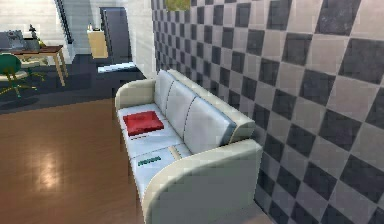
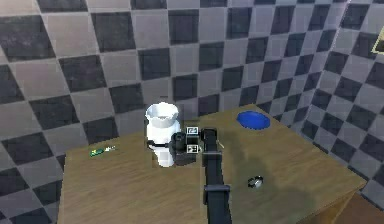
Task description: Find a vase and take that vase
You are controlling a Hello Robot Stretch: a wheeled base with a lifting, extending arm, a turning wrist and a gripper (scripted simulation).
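Observation:
A white vase (image 2: 160, 125) with a flared rim stands upright on a wooden table (image 2: 300, 170) in the arm side view, left of the middle. The dark arm (image 2: 214, 190) rises from the bottom edge to two white marker squares beside the vase. My gripper (image 2: 161, 146) lies against the vase's lower body. The vase rests on the tabletop there, so I cannot tell whether the gripper holds anything.
A blue dish (image 2: 253, 121), a small green thing (image 2: 100, 152) and a small dark thing (image 2: 255, 182) lie on the table. A checkered wall stands behind it. Ahead, a pale sofa (image 1: 190, 130) carries a red item (image 1: 143, 122). A desk (image 1: 45, 52) and green chair (image 1: 10, 70) stand far left.

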